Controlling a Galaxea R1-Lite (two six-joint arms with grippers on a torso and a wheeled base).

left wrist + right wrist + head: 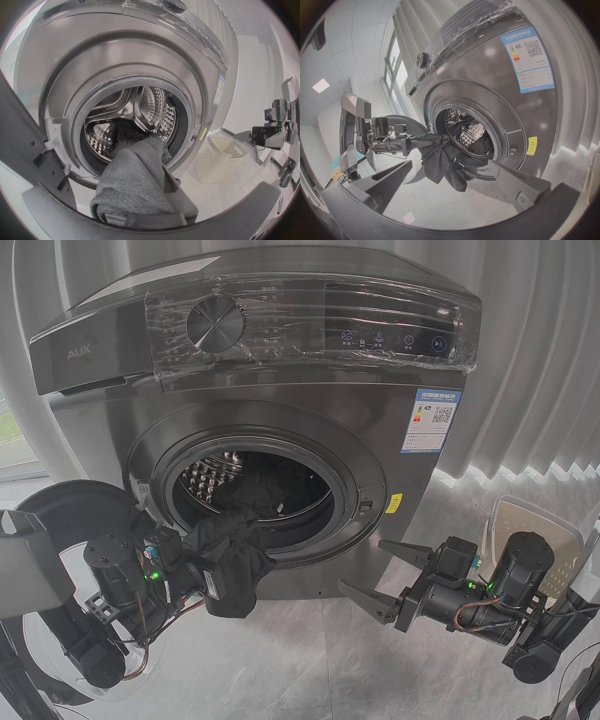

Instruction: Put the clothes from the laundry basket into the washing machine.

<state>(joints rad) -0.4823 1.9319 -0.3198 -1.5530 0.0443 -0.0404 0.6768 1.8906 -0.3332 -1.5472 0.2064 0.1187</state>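
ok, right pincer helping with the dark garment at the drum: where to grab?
Grip the loose lower fold of the dark garment: it hangs free in front of the washing machine. Come from the robot's right with the open right pincer; the left pincer holds the top end.

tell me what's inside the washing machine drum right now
Dark clothes lie low in the drum. Another dark garment hangs at the opening's lower rim and hides whatever lies in the drum behind it.

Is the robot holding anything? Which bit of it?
The left pincer grips a dark garment by a bunched end; the rest hangs down. The right pincer is open, empty.
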